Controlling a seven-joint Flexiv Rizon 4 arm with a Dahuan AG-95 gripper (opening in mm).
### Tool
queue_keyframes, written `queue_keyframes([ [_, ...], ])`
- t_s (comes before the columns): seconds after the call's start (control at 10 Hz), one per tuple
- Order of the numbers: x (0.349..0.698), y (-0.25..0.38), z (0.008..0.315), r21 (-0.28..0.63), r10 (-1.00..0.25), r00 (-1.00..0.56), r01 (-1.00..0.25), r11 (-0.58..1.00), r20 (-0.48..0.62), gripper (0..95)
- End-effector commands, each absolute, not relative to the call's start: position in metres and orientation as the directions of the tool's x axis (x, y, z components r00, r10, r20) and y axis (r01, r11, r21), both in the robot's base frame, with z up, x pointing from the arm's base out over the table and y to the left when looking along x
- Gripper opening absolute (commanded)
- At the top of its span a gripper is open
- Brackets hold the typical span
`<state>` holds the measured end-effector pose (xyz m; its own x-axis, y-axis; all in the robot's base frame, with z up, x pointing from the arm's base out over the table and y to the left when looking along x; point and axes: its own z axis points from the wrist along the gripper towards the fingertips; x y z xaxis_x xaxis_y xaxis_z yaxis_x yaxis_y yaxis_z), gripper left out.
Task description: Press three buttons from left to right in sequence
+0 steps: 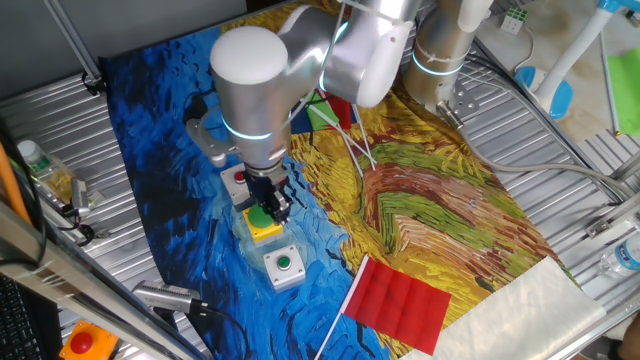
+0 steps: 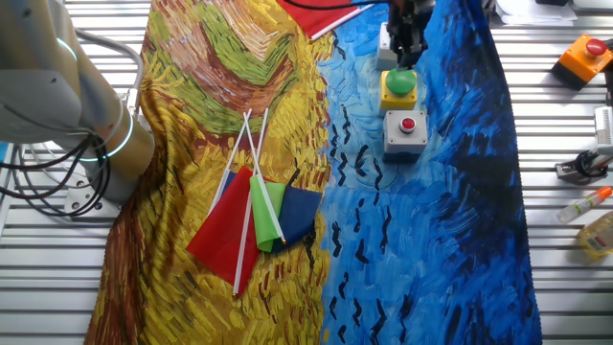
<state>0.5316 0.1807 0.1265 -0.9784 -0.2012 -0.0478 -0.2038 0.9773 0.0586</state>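
Three button boxes stand in a row on the painted cloth. The grey box with a small red button (image 1: pixel 237 180) (image 2: pixel 407 130) is partly hidden by the arm in one fixed view. The yellow box with a large green button (image 1: pixel 263 226) (image 2: pixel 398 86) is in the middle. The grey box with a small green button (image 1: pixel 283 267) (image 2: pixel 385 36) is at the other end. My gripper (image 1: pixel 271 207) (image 2: pixel 406 59) points down right over the large green button, at or just above its top. No view shows a gap or contact between the fingertips.
An orange box with a red button (image 1: pixel 82 343) (image 2: pixel 586 56) sits off the cloth. A red flag (image 1: pixel 400 300) lies near the grey box with the small green button. A bundle of coloured flags (image 2: pixel 257 216) lies mid-cloth. Bottles (image 1: pixel 36 163) (image 2: pixel 586 205) lie on the metal table.
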Motion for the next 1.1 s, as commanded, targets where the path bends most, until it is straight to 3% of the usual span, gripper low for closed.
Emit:
queue_keyframes([
  [0.1, 0.532, 0.189, 0.12, 0.058, -0.168, -0.984, -0.171, 0.984, -0.053, 57.0],
  [1.1, 0.526, 0.25, 0.118, 0.047, -0.097, -0.994, -0.099, 0.994, -0.053, 57.0],
])
